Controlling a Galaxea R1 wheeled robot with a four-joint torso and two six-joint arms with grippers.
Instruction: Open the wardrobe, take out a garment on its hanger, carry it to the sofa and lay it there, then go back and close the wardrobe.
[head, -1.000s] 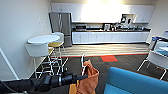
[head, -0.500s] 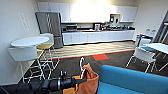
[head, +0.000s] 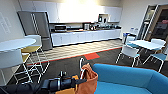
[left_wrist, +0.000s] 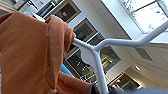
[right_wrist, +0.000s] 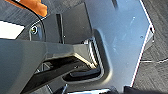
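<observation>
Kitchenette lounge with dark carpet, blue sofa (head: 130, 77) ahead, left end effector (head: 80, 80) clamped on hanger (head: 81, 65) bearing orange garment (head: 88, 81)

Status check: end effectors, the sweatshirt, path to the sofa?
Left end effector carrying the hanger, orange sweatshirt hanging on it. Blue sofa directly beside the load, seat bare. White chairs and table beyond, apart from it.

Garment (left_wrist: 27, 55): soft matt rust-orange knit cloth, folded seams visible. Hanger (left_wrist: 96, 53): smooth white, probably plastic, slight sheen. Sofa (head: 125, 77): matt blue fabric. Fridge (head: 35, 26): brushed grey metal, faintly glossy. Floor (head: 67, 66): dark matt carpet, with pale glossy tile by the kitchen. Chairs (head: 130, 52): smooth white backs, thin metal legs.
</observation>
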